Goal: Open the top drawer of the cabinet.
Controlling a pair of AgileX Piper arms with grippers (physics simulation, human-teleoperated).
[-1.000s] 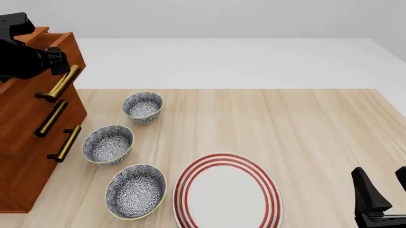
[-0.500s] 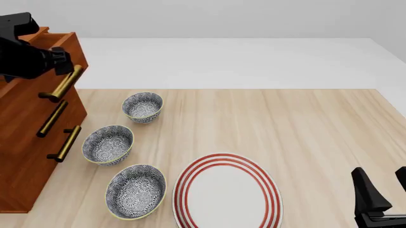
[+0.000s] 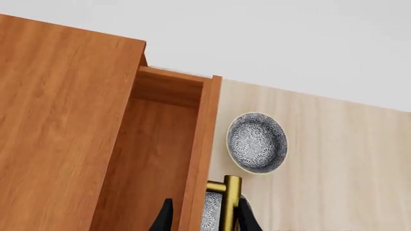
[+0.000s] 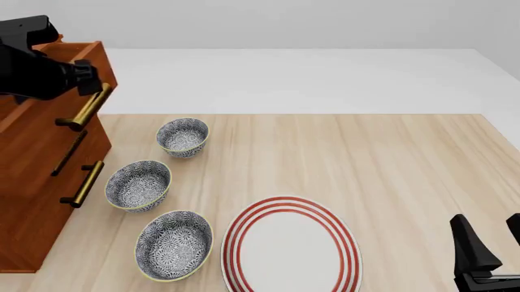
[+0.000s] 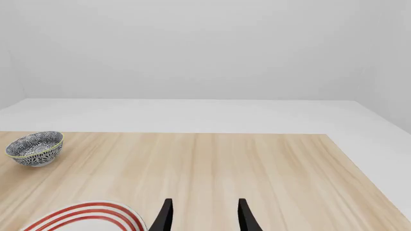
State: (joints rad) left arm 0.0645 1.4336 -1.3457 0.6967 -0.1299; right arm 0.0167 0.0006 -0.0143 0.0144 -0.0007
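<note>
Left hand (image 4: 84, 79): black, at upper left of front view, level with cabinet top, fingers (image 3: 246, 219) open around brass handle (image 4: 84, 108) of top drawer (image 4: 85, 64); in left wrist view, one finger either side of drawer front and handle.

Top drawer: reddish-brown wood, uppermost of three, pulled partway out of cabinet (image 4: 36, 182); open box interior visible in left wrist view.

Cabinet: tall, at left edge of tabletop (image 4: 390, 170); two lower drawers flush, each with brass bar handle.

Three patterned bowls (image 4: 138, 184): in a row just right of cabinet.

Red-ringed plate (image 4: 291, 252): near front edge, centre.

Right hand (image 4: 490, 252): at lower right, above tabletop, fingers spread wide, holding nothing.
</note>
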